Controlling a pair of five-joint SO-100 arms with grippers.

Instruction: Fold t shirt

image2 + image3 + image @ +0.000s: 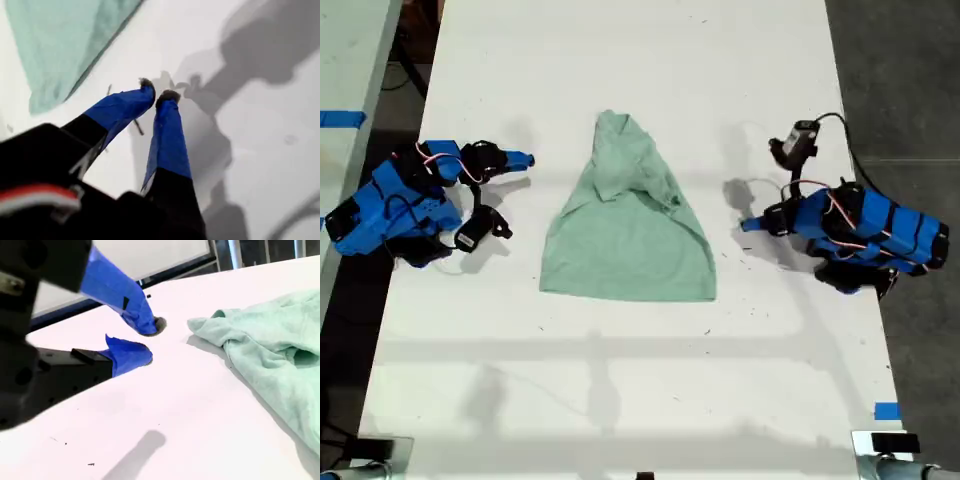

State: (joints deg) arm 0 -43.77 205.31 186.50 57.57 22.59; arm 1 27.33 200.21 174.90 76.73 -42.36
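The pale mint-green t shirt lies rumpled in the middle of the white table, narrow end far, wide straight hem near. My first gripper rests on the table at the exterior view's right, a short way off the cloth's edge. Its blue fingertips are shut on nothing, and the t shirt lies beyond them. My second gripper sits at the exterior view's left, apart from the cloth. It is open by a small gap and holds nothing, with the t shirt lying off to one side.
A second table with blue tape stands past a dark gap at the exterior view's left. Dark floor borders the exterior view's right. A blue tape mark and metal clamps sit at the near edge.
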